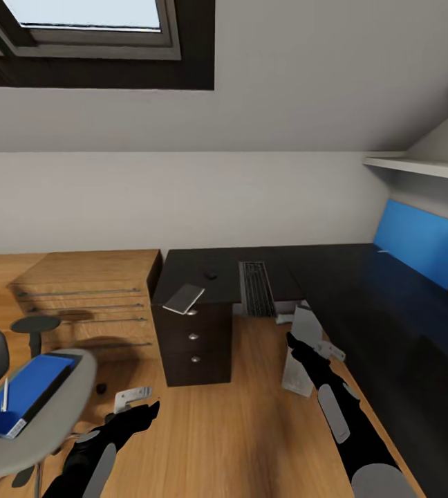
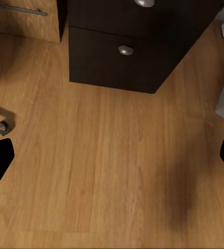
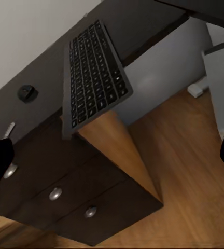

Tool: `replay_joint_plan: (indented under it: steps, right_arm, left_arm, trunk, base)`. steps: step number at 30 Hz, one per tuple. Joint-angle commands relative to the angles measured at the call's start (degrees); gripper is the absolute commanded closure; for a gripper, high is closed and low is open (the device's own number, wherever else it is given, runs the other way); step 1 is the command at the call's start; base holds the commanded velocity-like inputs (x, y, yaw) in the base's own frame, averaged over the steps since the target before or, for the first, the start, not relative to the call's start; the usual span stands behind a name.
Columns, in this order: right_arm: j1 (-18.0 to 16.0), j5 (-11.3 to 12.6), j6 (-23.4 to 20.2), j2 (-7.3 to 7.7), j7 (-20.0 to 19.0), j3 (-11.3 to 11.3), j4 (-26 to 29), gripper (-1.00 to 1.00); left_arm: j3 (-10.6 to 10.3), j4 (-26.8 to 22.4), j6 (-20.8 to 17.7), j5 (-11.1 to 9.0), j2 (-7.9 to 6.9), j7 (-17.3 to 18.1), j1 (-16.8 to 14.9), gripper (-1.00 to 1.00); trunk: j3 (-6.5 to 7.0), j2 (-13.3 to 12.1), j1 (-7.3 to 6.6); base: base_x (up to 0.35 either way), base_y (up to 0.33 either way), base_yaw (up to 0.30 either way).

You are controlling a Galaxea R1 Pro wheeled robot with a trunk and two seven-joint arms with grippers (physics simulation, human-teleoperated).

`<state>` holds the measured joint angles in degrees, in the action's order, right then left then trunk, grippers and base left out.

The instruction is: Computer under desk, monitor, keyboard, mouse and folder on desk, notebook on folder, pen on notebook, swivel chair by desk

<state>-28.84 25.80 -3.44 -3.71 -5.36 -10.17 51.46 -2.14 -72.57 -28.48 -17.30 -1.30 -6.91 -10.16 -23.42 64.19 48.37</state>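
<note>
The head view looks forward and down from standing height, taking in the desk [image 1: 334,277], chair [image 1: 41,408] and wall. The left wrist view faces almost straight down at the floor [image 2: 107,176], close to the drawers [image 2: 138,57]. The right wrist view looks aslant at the keyboard [image 3: 94,72] from nearby; all three share the drawers.

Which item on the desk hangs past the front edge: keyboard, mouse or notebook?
The keyboard: its near end juts out past the desk edge, above the floor. The grey notebook lies at the edge, and the small black mouse sits farther back.
</note>
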Motion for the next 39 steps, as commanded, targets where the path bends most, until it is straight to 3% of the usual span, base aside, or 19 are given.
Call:
replay_joint_plan:
  steps: [1,2,3,5,9,15,20,26,39]
  right_arm:
    - [0.12,1.89,-0.97,0.14,-0.42,-0.33,-0.25,-1.00]
    - [0.17,3.03,-1.58,0.33,-0.43,-0.33,-0.37,-1.00]
    - [0.24,7.61,-5.07,0.93,-0.47,-0.30,-0.93,-1.00]
    - [0.26,12.13,-8.73,1.29,-0.50,-0.29,-1.39,-1.00]
    - [0.27,17.89,-12.21,2.38,-0.52,-0.25,-1.76,-1.00]
    - [0.27,24.26,-15.21,3.14,-0.89,-0.27,-2.11,-1.00]
    - [0.27,25.79,-15.70,3.23,-1.53,-0.27,-2.15,-1.00]
    - [0.27,26.73,-15.69,3.21,-1.71,-0.36,-2.16,-1.00]
    - [0.27,26.56,-15.62,2.97,-1.79,0.37,-4.34,-1.00]
  left_arm:
    - [-0.20,-0.36,-0.18,-0.62,-0.03,-0.56,-0.03,-1.00]
    - [-0.21,-0.46,-0.15,-0.62,0.01,-0.56,-0.03,-1.00]
    - [-0.23,-0.58,-0.10,-0.64,0.05,-0.56,-0.03,-1.00]
    - [-0.28,-0.62,-0.09,-0.65,0.06,-0.56,-0.03,-1.00]
    - [-0.47,-0.63,-0.08,-0.63,0.09,-0.47,-0.03,-1.00]
    - [-0.50,-2.25,-0.17,-0.70,0.09,-0.36,-0.03,-1.00]
    - [-0.50,-5.59,-0.52,-1.12,0.12,-0.31,-0.03,-1.00]
    - [-0.52,-9.96,-0.73,-2.69,0.08,-0.37,0.17,-1.00]
    - [-0.51,-10.59,-0.90,-3.01,0.88,-0.51,0.23,-1.00]
  trunk:
    - [-0.07,0.04,0.04]
    - [-0.07,0.04,0.04]
    - [-0.07,0.04,0.04]
    - [-0.07,0.04,0.04]
    - [-0.07,0.04,0.04]
    - [-0.07,0.04,0.04]
    - [-0.07,0.04,0.04]
    - [-1.14,2.45,1.36]
    - [-3.48,7.66,4.21]
  base:
    - [0.333,0.000,0.000]
    - [0.333,0.000,0.000]
    - [0.333,0.000,0.000]
    - [0.333,0.000,0.000]
    - [0.310,0.004,0.000]
    - [0.138,0.029,0.000]
    - [0.019,0.005,0.000]
    - [0.004,0.001,0.000]
    - [0.000,0.000,0.000]
